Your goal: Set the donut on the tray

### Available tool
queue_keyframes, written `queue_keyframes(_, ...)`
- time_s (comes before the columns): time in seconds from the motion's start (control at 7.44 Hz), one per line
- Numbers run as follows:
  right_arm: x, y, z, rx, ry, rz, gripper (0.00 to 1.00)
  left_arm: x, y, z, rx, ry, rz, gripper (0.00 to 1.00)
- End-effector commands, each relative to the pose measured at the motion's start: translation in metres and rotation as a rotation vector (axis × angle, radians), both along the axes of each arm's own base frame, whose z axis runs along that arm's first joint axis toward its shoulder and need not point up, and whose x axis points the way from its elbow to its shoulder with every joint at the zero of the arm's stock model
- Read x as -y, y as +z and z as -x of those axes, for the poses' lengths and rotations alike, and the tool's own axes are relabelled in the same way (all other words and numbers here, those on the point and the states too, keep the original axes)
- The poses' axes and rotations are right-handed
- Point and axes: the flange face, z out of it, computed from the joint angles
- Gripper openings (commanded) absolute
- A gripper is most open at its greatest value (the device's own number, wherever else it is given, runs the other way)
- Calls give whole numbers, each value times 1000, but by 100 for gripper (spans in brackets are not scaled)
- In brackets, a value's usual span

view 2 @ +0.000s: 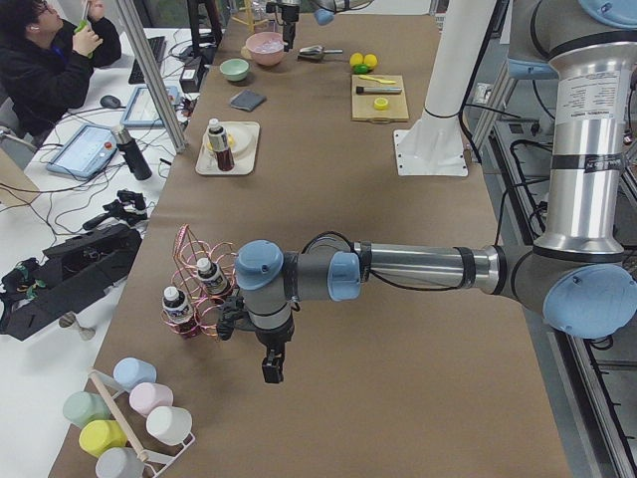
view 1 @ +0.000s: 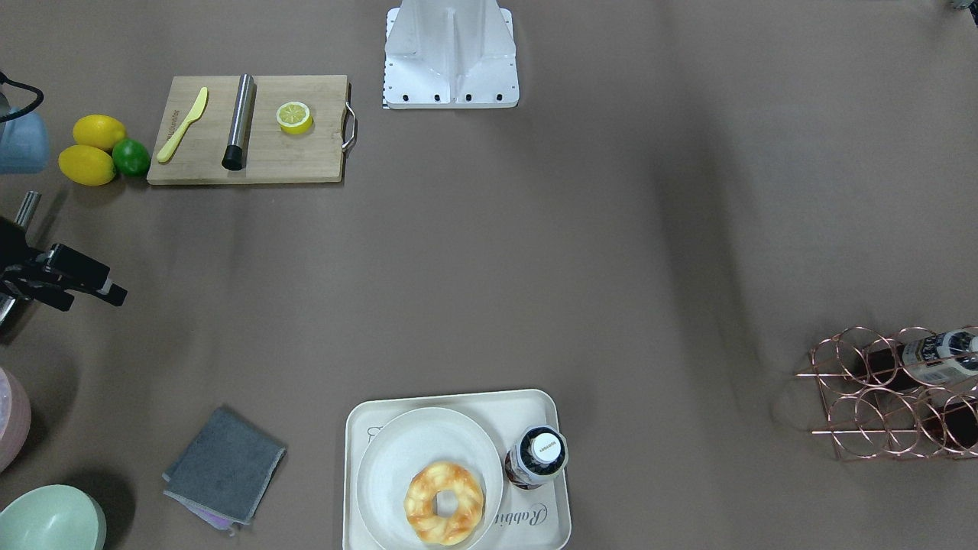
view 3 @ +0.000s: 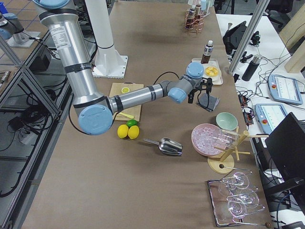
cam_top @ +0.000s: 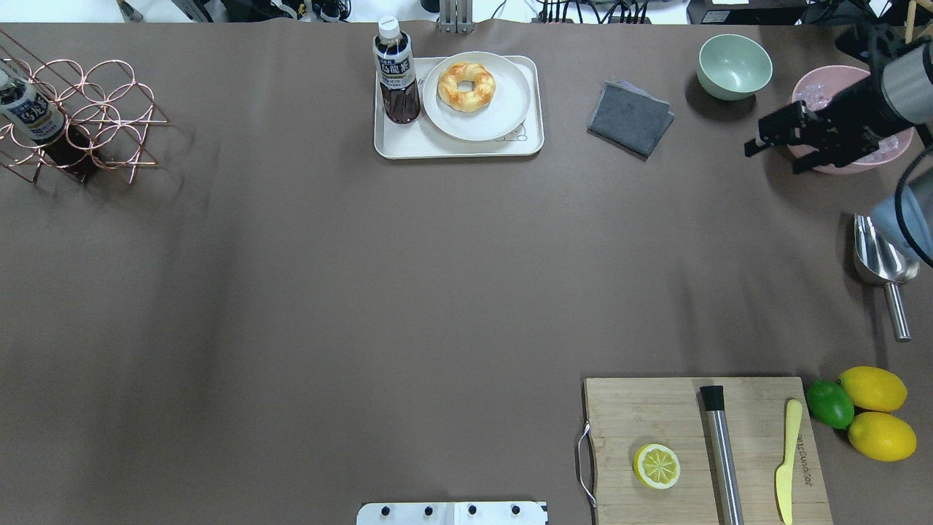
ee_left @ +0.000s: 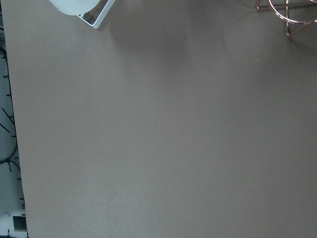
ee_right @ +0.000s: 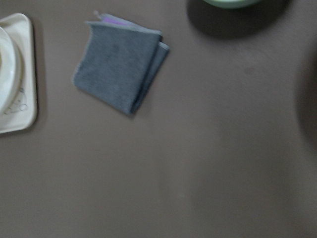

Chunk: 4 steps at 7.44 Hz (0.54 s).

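The donut [view 1: 445, 503] is a golden twisted ring. It lies on a round white plate [view 1: 397, 458] that sits on the cream tray [view 1: 535, 527], at the table's far edge in the overhead view [cam_top: 466, 86]. My right gripper [cam_top: 769, 160] hovers open and empty in front of a pink bowl, well to the right of the tray [cam_top: 466, 148]. Its wrist view shows the tray's corner [ee_right: 22, 109], the folded grey cloth and the green bowl's edge. My left gripper [view 2: 271, 370] shows only in the exterior left view, low over bare table beside the copper rack. I cannot tell whether it is open or shut.
A dark drink bottle [cam_top: 396, 73] stands on the tray beside the plate. A folded grey cloth [cam_top: 630, 117], a green bowl [cam_top: 734, 65] and a pink bowl [cam_top: 882, 153] lie right of the tray. A metal scoop [cam_top: 882, 266], a cutting board [cam_top: 700, 452], lemons and a copper bottle rack [cam_top: 80, 117] are also on the table.
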Motion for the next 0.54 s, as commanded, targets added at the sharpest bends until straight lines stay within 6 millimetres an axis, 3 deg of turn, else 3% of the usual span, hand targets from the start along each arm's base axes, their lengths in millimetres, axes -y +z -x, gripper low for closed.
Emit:
queue_keyframes(0.0,-72,110,-53,-90,-77,-17,100,-1,1,0,0,0,1,98)
queue_keyframes(0.27,-92,155,-100,-153,-95,5,100,-2,0,7,0,-15,0,98)
queue_keyframes(0.4,-94,164,-123,-179,-103,16,100,-2,-1,9,0,-18,-2,98)
